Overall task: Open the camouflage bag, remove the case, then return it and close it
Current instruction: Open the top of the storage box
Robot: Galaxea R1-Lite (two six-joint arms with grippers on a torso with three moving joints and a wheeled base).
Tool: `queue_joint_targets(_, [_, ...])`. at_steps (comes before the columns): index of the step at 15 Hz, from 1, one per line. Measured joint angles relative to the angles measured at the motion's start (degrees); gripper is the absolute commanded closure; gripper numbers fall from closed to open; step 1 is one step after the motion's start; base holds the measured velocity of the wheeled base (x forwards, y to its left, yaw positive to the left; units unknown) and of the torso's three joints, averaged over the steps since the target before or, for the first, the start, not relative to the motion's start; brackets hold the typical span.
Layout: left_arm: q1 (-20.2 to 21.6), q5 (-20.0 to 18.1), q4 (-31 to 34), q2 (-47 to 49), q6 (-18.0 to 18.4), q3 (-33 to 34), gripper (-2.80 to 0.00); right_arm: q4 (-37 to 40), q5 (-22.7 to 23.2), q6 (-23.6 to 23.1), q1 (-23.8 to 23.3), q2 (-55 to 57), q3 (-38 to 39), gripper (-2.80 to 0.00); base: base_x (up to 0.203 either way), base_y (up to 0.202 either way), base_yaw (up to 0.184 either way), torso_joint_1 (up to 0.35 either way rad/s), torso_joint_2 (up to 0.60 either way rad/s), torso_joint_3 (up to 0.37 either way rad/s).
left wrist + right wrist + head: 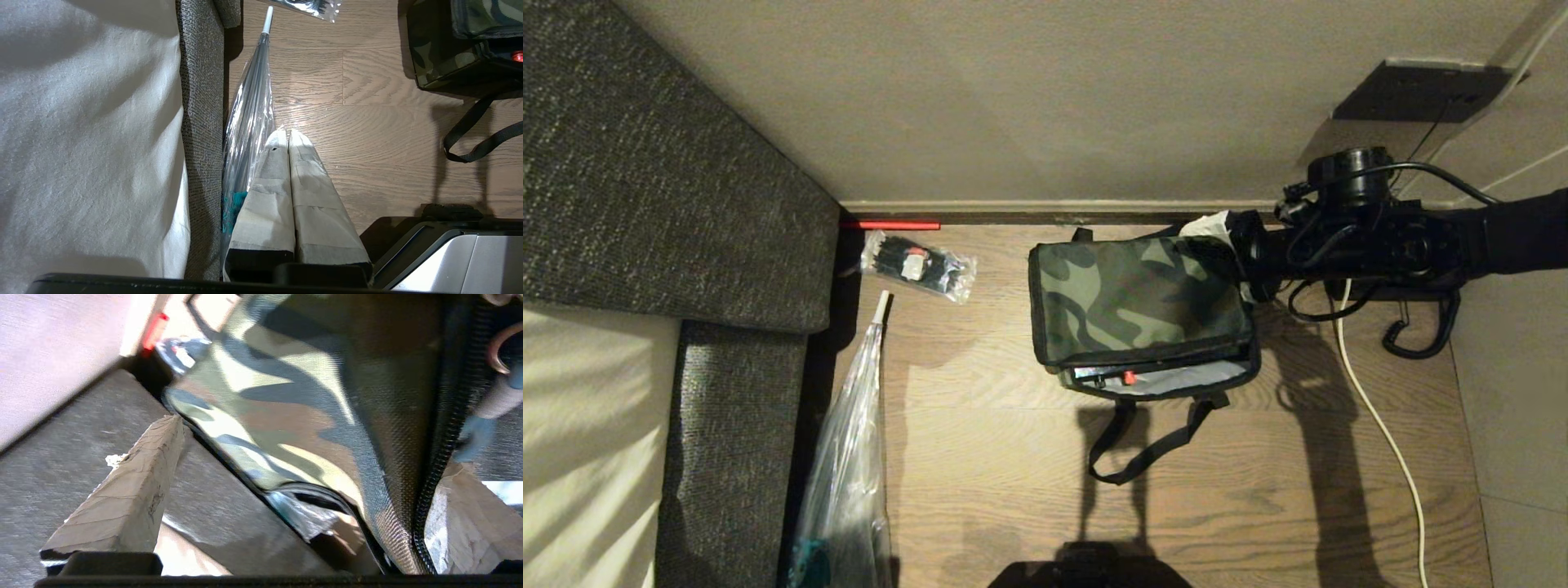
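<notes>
While parked high nr the sofa edge, left gripper (288, 136) has its taped fingers pressed together, holding nothing. Farther out on the wood floor (1013, 457) sits the boxy green-camouflage fabric bag (1135, 298), lid down w/ front gap showing silver lining. Beyond it, at the bag's far right corner, right gripper (310, 457) has jaws spread wide astride the lid, gripping nothing. Case can't be made out.
</notes>
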Motion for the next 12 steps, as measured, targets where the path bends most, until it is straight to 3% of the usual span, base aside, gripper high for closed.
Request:
queue_joint_targets(6, [0.0,0.01,0.0,0.0,0.0,0.0,0.0,-1.66,0.11,0.0,0.09,-0.99,0.25,-2.8,0.0,0.0,0.0,0.0,0.0,0.0])
queue_joint_targets(12, [0.0,0.01,0.01,0.0,-0.02,0.0,0.0,-2.01,0.68,2.49,0.02,-1.19,-5.05,-2.8,0.0,0.0,0.0,0.0,0.0,0.0])
